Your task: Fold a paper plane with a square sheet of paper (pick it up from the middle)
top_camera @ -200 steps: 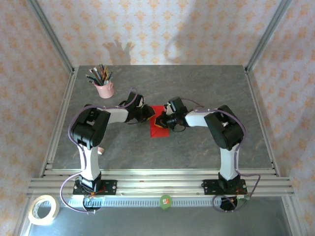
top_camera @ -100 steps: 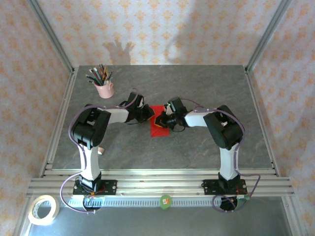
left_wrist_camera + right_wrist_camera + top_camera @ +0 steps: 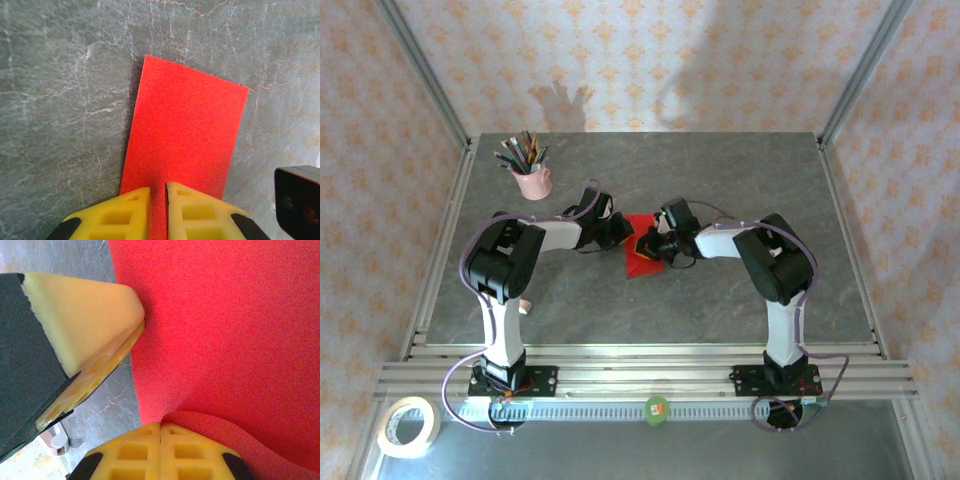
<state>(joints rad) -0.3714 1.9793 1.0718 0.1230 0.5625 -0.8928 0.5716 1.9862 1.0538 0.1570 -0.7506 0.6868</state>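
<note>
A red sheet of paper (image 3: 640, 262), folded into a long rectangle, lies at the table's middle between both grippers. My left gripper (image 3: 620, 232) rests on the left edge of the sheet (image 3: 187, 135). In the left wrist view the left gripper (image 3: 158, 187) has its yellow fingers almost together, with only a thin slit over the flat paper. My right gripper (image 3: 650, 243) is on the sheet's right side. In its wrist view the right gripper (image 3: 160, 424) is shut on a curled-up edge of the red paper (image 3: 225, 330). A left finger (image 3: 85, 325) sits at the paper's edge.
A pink cup (image 3: 533, 183) full of pencils stands at the back left of the grey stone table (image 3: 740, 170). A tape roll (image 3: 408, 425) lies beyond the near rail at the left. Aluminium frame posts line the table's sides.
The left gripper's jaws have narrowed slightly. The paper's near end has drawn in a little. Both arms have barely moved.
</note>
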